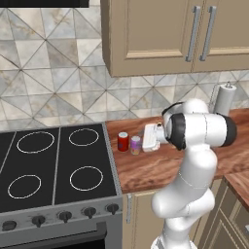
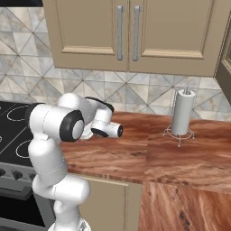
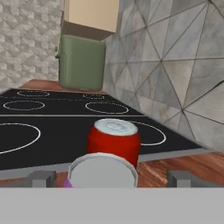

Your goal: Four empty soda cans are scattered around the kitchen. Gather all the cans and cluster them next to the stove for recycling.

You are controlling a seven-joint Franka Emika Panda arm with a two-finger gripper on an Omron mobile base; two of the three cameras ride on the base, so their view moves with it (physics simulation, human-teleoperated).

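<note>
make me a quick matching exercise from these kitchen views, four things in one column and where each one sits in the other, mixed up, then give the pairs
Things:
1. red can
2. pale purple can
3. paper-towel roll
4. stove

Places:
A. upright in a wire holder, far along the wooden counter
B. between the red can and the open gripper
C. left of the wooden counter, black top with white rings
D. on the counter, nearest the stove's edge

Pairs: 1-D, 2-B, 3-A, 4-C
</note>
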